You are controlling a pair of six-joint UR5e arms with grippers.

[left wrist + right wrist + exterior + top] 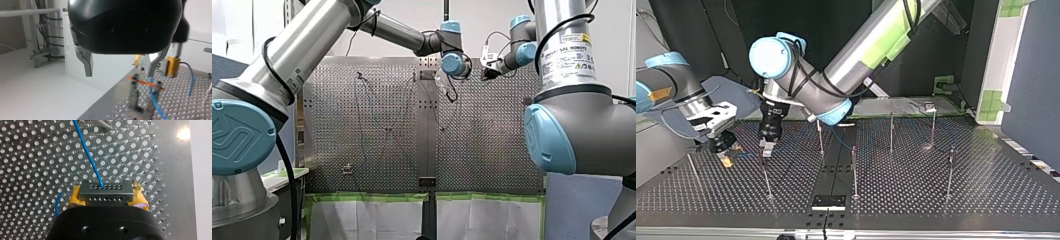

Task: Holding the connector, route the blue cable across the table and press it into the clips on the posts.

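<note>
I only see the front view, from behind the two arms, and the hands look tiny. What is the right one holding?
Observer: The right wrist view shows the right hand shut on a dark connector, between yellow pads.
Visitor: Is anything attached to it?
Observer: A blue cable leaves the connector and runs away over the holed table.
Visitor: And the left hand?
Observer: The left wrist view shows the left hand open, nothing in it, a post just ahead.
</note>
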